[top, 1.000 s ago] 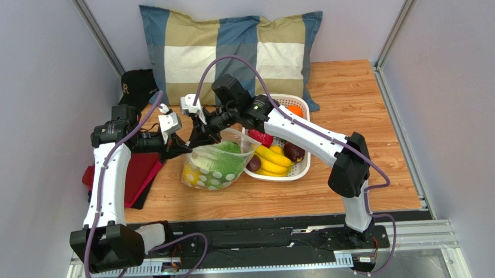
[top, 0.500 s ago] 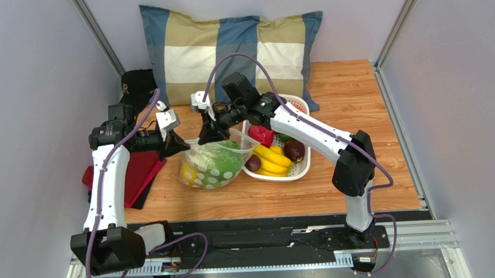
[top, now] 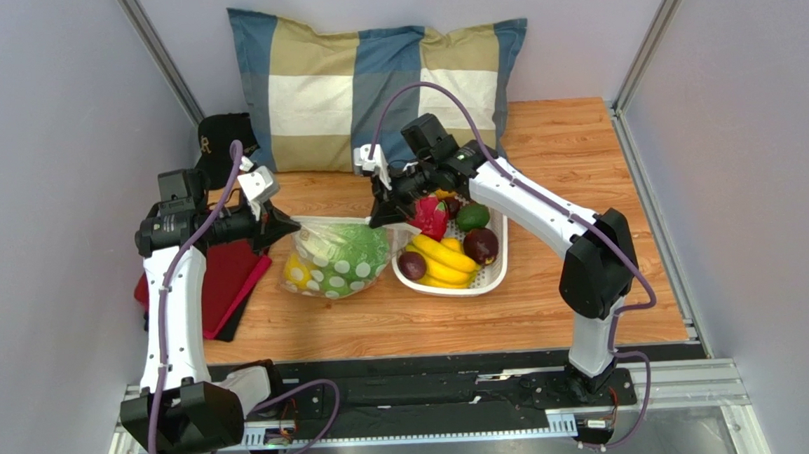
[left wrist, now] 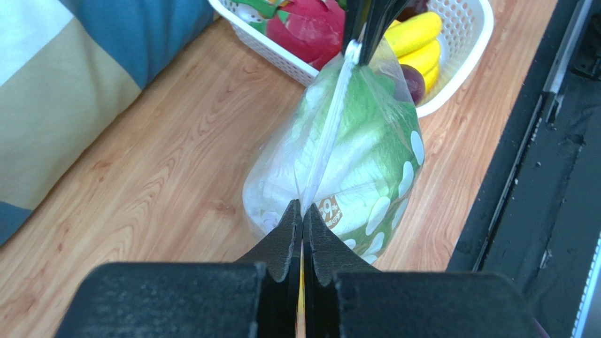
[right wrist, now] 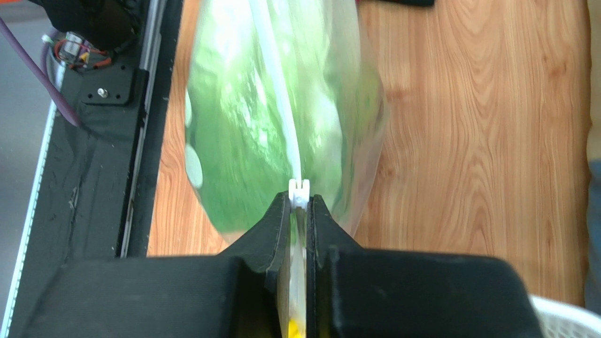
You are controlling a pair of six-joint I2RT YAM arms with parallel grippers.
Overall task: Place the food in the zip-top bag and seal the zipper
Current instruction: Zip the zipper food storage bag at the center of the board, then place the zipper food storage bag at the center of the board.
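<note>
Zip-top bag (top: 339, 257) sits on the wooden table (top: 574, 174), left of centre, just beside the white basket (top: 502, 244) and touching its left wall or nearly so. The bag is upright with its rim on top, stretched between the two grippers. White oval spots show on the lower half. Whether the bottom rests fully on the table cannot be told.

Inside the bag are leafy green lettuce (top: 363, 249), which fills most of it, and a yellow lemon (top: 298, 272) low at the left end. Other food in it cannot be made out.

The zipper (left wrist: 328, 134) runs as a straight pale line across the top from one gripper to the other. It looks pressed together along the visible length.

The left gripper (left wrist: 302, 211) has its jaws together, pinching the left end of the zipper. The right gripper (right wrist: 300, 201) has its jaws clamped on the right end of the zipper, with a small white slider (right wrist: 299, 190) sitting right at its fingertips.

The basket holds bananas (top: 444, 258), a red dragon fruit (top: 429, 217), a green fruit (top: 472, 218) and two dark purple fruits (top: 481, 246).

A plaid pillow (top: 368, 77) lies at the back of the table. A black cap (top: 226, 138) sits at back left. A red cloth (top: 222, 286) lies under the left arm.
</note>
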